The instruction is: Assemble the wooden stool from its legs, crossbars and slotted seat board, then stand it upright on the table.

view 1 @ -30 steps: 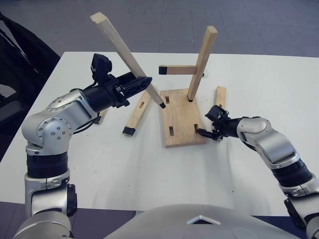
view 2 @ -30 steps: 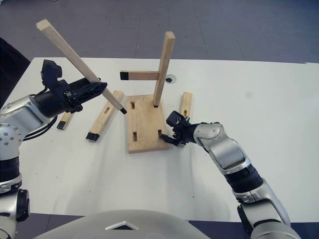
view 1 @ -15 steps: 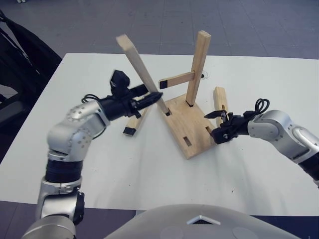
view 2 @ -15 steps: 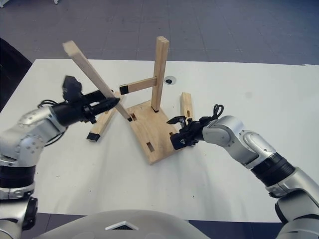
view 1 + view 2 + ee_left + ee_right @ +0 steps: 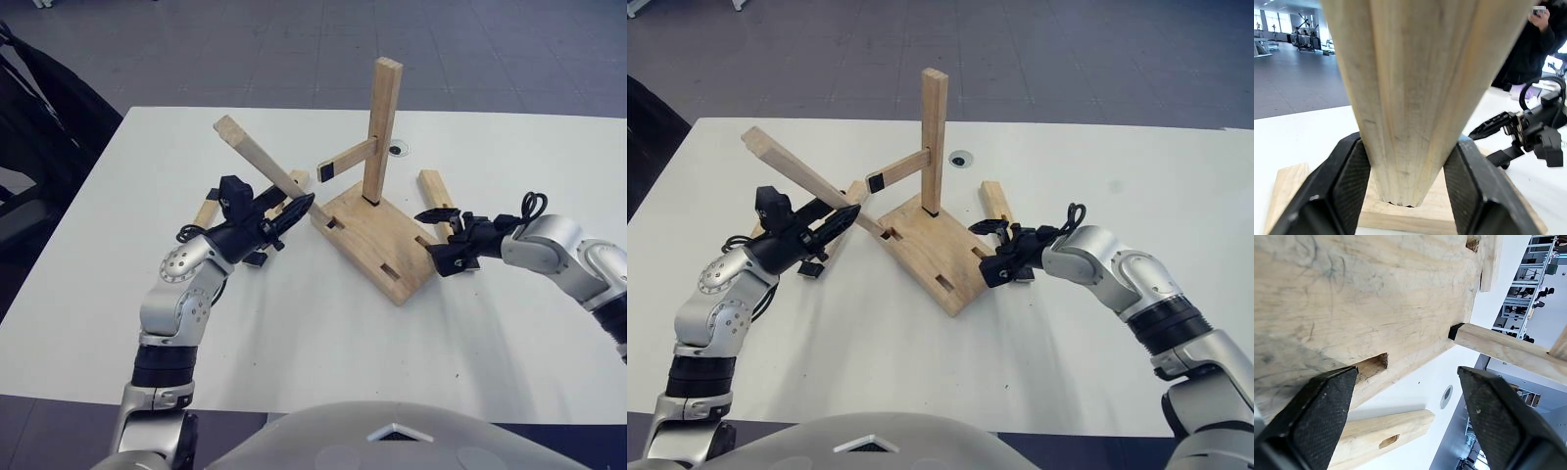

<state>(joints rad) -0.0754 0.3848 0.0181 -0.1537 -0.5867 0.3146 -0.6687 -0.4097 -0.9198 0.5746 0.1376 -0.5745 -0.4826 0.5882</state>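
The slotted seat board lies turned at an angle on the white table. One leg stands upright in it, with a crossbar sticking out to the left. My left gripper is shut on a second leg. This leg slants up to the left, and its lower tip is at the slot in the board's left corner. My right gripper is open at the board's right edge, one finger above and one below. In the right wrist view the board lies beside the wide-apart fingers.
A loose wooden piece lies just behind my right gripper. More loose pieces lie on the table behind my left gripper, one with a black end cap. A small round hole is in the table behind the upright leg.
The board with its upright leg has turned, its near end swinging to the right. My left arm has lowered the held leg so its tip reaches the board's corner slot. My right gripper has moved right.
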